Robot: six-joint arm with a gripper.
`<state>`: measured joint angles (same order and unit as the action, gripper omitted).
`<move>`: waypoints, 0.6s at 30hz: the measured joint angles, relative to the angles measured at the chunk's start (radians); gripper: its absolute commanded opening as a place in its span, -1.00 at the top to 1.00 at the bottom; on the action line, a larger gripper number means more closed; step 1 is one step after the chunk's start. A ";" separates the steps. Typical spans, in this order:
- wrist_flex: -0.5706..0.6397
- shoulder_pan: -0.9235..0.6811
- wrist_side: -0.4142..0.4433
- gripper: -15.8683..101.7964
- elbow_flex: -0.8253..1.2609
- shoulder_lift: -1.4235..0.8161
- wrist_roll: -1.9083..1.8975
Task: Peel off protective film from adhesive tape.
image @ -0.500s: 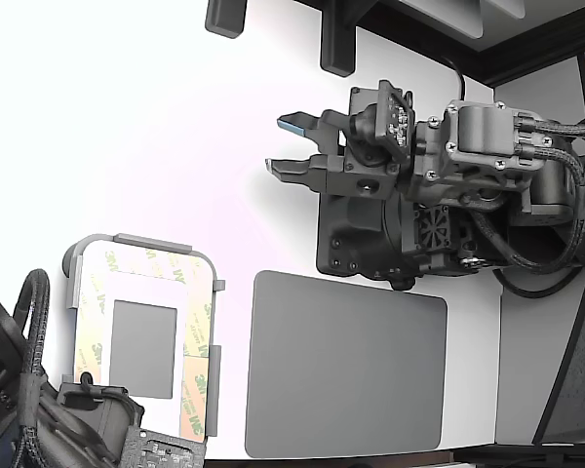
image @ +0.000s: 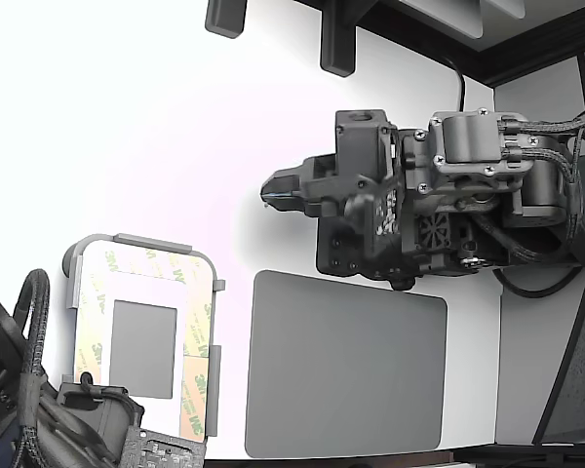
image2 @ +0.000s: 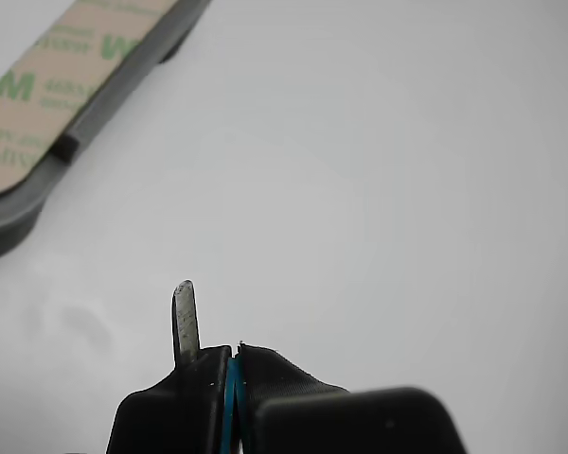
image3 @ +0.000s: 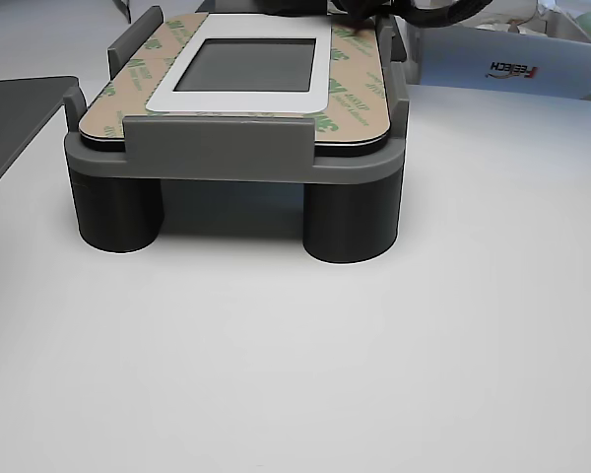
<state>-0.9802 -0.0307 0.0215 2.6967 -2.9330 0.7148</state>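
Film [image: 197, 369] lies on the tape [image: 141, 258] bordering the grey rectangle, seated in the holder [image: 146, 243] at the exterior view's lower left; the mat [image: 346, 363] lies beside it. My gripper [image: 273, 192] hangs well apart from it over bare table [image: 127, 117], jaws pressed together and, as far as the blurry wrist view shows, pinching nothing. I'd open the jaws, come in low at a liner corner, nip only the film edge, then pull back shallow so the tape stays down. Wrist is rolled, fingertips pointing toward the exterior view's left.
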 measured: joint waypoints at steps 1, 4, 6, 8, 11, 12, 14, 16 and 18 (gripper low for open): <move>0.000 0.000 0.014 0.91 0.000 0.000 0.081; 0.018 0.000 0.041 0.91 0.000 0.000 0.282; 0.032 0.000 0.041 0.91 0.000 0.000 0.380; 0.041 0.000 0.029 0.91 0.000 0.000 0.449; 0.075 0.000 0.026 0.91 0.000 0.018 0.526; 0.094 0.000 0.032 0.91 0.000 0.031 0.554; 0.137 0.000 0.034 0.91 0.000 0.055 0.600; 0.187 0.000 0.040 0.91 0.000 0.087 0.664; 0.230 0.000 0.037 0.91 0.000 0.117 0.733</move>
<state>-0.7501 -0.0307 0.0583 2.6967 -2.8164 1.4481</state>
